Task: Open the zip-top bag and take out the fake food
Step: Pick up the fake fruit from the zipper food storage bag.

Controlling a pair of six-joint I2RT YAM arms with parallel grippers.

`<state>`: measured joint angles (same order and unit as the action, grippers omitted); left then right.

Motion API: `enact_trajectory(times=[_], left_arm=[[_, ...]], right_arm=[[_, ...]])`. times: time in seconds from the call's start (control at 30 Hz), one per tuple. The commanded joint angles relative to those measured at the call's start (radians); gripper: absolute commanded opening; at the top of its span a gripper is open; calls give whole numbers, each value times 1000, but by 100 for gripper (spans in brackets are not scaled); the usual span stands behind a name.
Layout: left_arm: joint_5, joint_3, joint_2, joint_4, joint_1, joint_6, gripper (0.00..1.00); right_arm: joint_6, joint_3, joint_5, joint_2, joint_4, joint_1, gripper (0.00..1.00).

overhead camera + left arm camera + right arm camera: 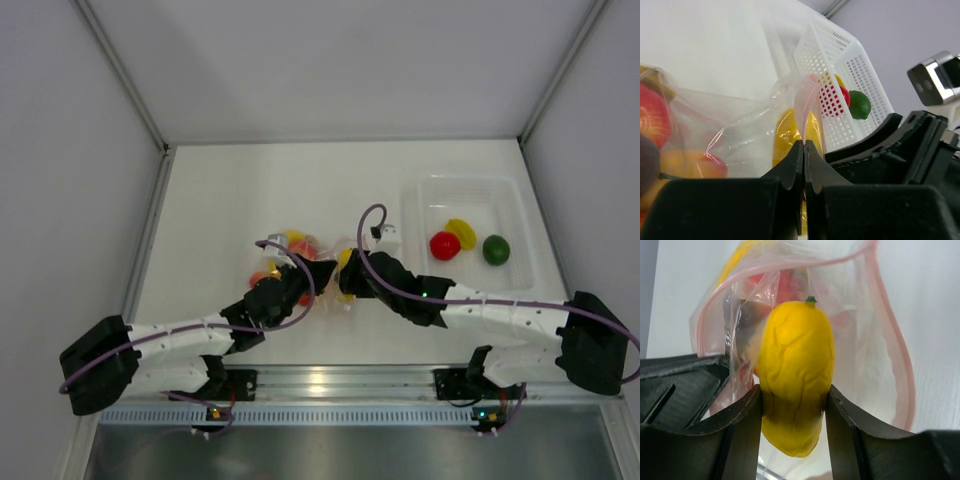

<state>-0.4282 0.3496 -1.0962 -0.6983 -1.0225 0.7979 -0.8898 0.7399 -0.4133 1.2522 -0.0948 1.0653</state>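
Grip on both sides: the left hand [804, 150] was pinched tight together on the pink zip strip [807, 107] of the bag [740, 115]. By the look of it, that pinch was an anchor, holding the thin plastic up and keeping the mouth from collapsing. The mouth gaped wide, its strip looping round in a big open curve in the right wrist view. The right hand [794, 397] was clamped on a yellow fruit [795, 355], fingers pressed to either flank and the green stem pointing back into the bag. The fruit sat right at the opening, roughly half out. The bag lay mid-desk [250, 190] between the two arms, with red and peach pieces [685, 162] bunched inside it. Off to the right stood the tray [510, 190], holding a red tomato [445, 245], a yellow piece [462, 232] and a green lime [496, 250], surely the drop-off spot. My call: opening done, unloading well under way. One hand braced while the other pulled, so the bag would not be dragged along with the fruit.
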Motion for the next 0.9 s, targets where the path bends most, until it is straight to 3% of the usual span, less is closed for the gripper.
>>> enact_trajectory(times=[0.0, 0.13, 0.37, 0.57, 0.87], left_arm=[[-37, 8, 7, -15, 1, 3, 0], [-8, 18, -1, -18, 1, 11, 0], [-9, 28, -13, -15, -1, -3, 0], [-70, 70, -28, 101, 1, 32, 0], [-44, 92, -57, 102, 2, 38, 0]], right_arm=[[20, -43, -51, -74, 27, 27, 28], [52, -40, -88, -51, 10, 25, 27], [147, -99, -108, -120, 144, 30, 25], [213, -89, -130, -215, 109, 30, 25], [272, -63, -163, -333, 50, 30, 25]])
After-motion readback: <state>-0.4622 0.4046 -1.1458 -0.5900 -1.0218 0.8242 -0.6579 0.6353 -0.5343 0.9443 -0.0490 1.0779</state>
